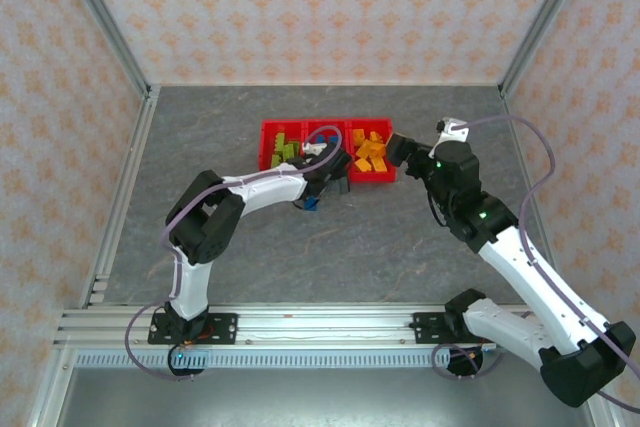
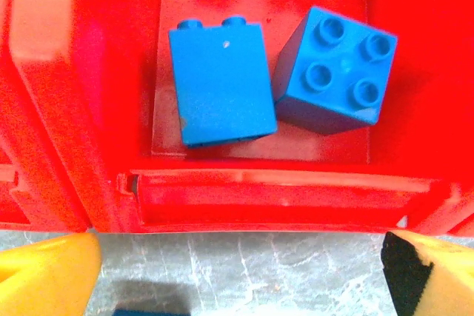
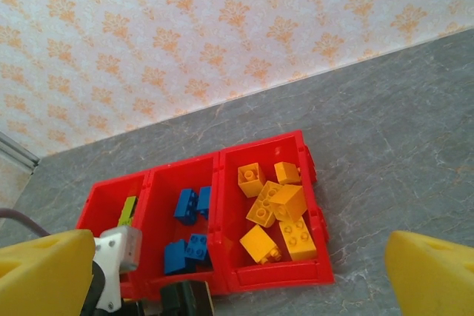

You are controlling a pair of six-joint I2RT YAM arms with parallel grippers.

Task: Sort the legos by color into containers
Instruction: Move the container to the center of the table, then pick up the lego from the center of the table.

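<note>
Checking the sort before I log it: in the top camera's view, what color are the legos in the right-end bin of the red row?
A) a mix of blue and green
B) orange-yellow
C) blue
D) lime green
B: the right-end bin holds a pile of orange-yellow legos, with no other color among them.

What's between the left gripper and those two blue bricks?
Left wrist view: the red bin's front wall, then a strip of grey table nearer the left gripper.
</note>
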